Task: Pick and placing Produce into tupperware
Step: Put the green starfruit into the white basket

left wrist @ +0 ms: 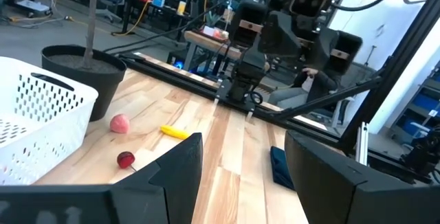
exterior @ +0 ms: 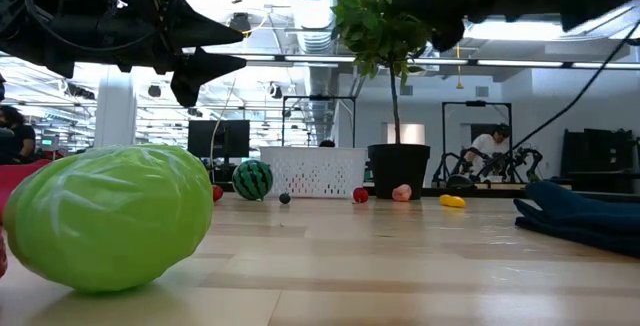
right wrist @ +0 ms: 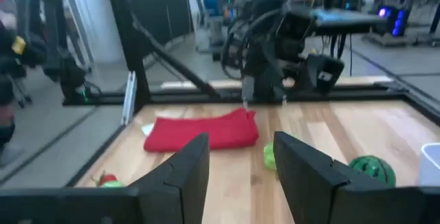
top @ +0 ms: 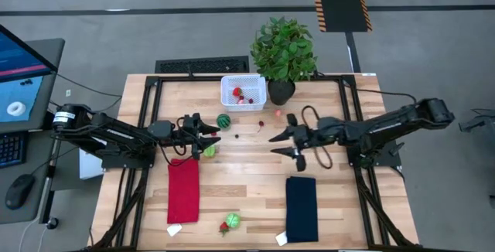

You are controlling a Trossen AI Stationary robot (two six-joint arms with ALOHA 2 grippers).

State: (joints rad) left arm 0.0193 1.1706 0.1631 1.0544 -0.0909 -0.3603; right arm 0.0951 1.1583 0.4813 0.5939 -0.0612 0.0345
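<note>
While both grippers hang open and empty, the left gripper (top: pixel 207 134) should drop squarely over the green ball (top: pixel 209 151) just beside it; the basket (top: pixel 243 92) sits beyond; the right gripper (top: pixel 280 145) is moving mid-table.

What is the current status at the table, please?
Both grippers, left and right, open, empty, above table. White basket holds some produce; watermelon outside. Nothing blocking.
</note>
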